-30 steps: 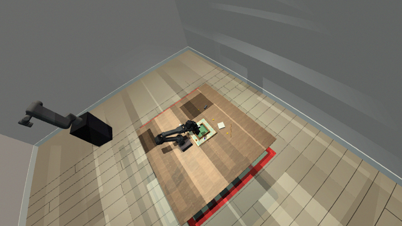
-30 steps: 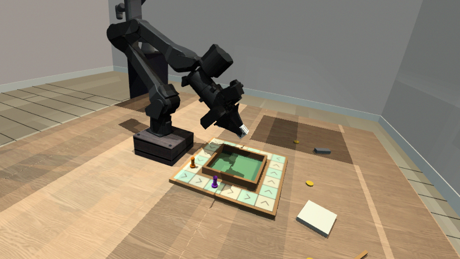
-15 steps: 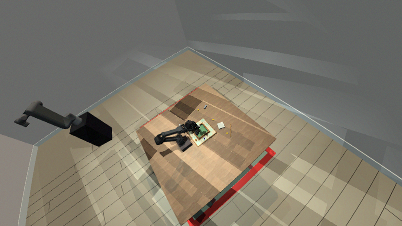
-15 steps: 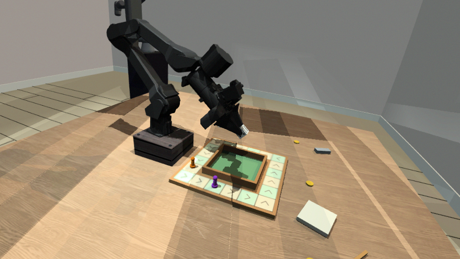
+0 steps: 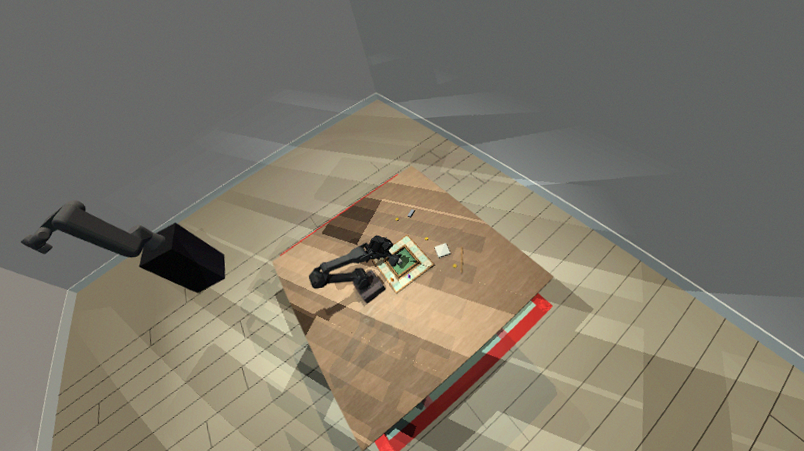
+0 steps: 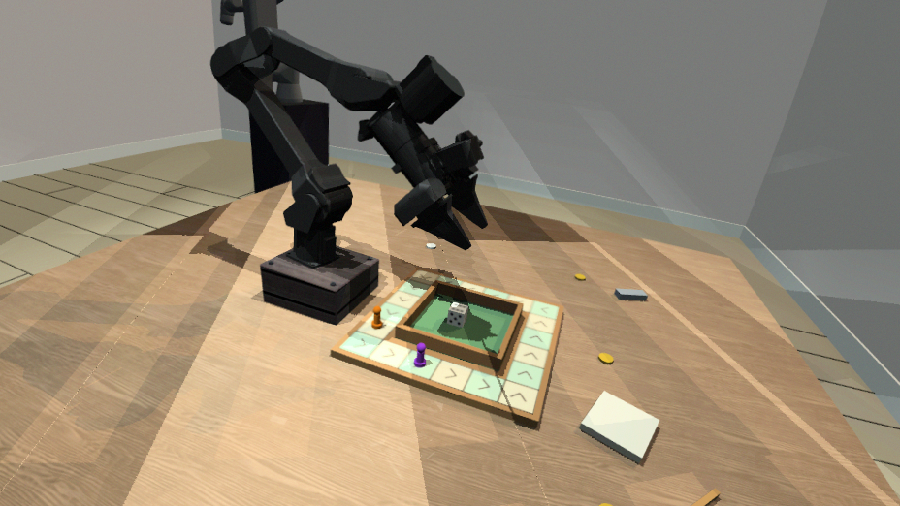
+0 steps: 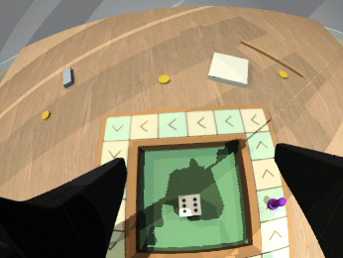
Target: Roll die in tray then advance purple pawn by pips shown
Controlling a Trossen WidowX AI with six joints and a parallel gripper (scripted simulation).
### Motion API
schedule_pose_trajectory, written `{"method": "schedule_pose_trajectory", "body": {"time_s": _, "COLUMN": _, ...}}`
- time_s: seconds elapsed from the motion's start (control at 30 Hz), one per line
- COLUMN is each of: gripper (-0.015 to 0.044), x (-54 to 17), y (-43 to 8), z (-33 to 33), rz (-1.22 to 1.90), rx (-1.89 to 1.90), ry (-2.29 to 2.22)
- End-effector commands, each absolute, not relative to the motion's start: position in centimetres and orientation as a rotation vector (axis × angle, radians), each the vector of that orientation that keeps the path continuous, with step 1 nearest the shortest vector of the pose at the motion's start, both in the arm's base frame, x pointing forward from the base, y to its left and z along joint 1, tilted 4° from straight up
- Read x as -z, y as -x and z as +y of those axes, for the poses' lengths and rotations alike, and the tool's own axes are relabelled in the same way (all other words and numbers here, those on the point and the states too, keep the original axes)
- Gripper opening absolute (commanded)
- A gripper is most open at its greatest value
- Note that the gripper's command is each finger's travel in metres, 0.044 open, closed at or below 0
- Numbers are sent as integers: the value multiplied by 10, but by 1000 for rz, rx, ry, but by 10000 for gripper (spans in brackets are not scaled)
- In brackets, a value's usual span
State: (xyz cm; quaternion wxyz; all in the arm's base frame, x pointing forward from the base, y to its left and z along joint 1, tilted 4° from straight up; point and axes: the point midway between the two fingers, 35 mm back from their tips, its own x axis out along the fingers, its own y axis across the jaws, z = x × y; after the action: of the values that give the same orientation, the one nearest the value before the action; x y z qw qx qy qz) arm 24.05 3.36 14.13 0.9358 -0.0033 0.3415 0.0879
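Observation:
The white die (image 6: 458, 313) (image 7: 189, 205) is in the green-floored tray (image 6: 450, 346) (image 7: 251, 198), near its middle. Its upward face in the wrist view shows two columns of three pips. I cannot tell whether it is still moving. The purple pawn (image 6: 420, 355) (image 7: 276, 203) stands upright on a green square of the board (image 6: 518, 398) (image 7: 200, 122), third from the corner nearest the orange pawn (image 6: 376, 317). The arrow squares beyond it point away from that corner. My gripper (image 6: 476, 237) (image 7: 203, 160) is open and empty, high above the tray and board.
A white slab (image 6: 620, 425) (image 7: 229, 69), yellow discs (image 6: 605, 358) (image 7: 164, 78), a grey block (image 6: 630, 294) (image 7: 67, 77) and a thin wooden stick (image 7: 272, 58) lie beyond the board. A small white disc (image 6: 431, 245) lies behind it. The tray walls stand up inside the ring of squares.

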Motion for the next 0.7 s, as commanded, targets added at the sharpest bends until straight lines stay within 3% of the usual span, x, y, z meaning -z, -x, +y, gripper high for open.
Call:
{"method": "schedule_pose_trajectory", "body": {"time_s": 0.0, "gripper": 440, "x": -138, "y": -246, "z": 35, "rz": 830, "rx": -182, "ry": 17}}
{"method": "schedule_pose_trajectory", "body": {"time_s": 0.43, "gripper": 440, "x": -100, "y": -263, "z": 40, "rz": 1436, "rx": -179, "ry": 83}}
{"method": "schedule_pose_trajectory", "body": {"time_s": 0.63, "gripper": 440, "x": -100, "y": -262, "z": 40, "rz": 1412, "rx": -178, "ry": 70}}
{"method": "schedule_pose_trajectory", "body": {"time_s": 0.67, "gripper": 414, "x": -100, "y": -262, "z": 38, "rz": 1413, "rx": -184, "ry": 78}}
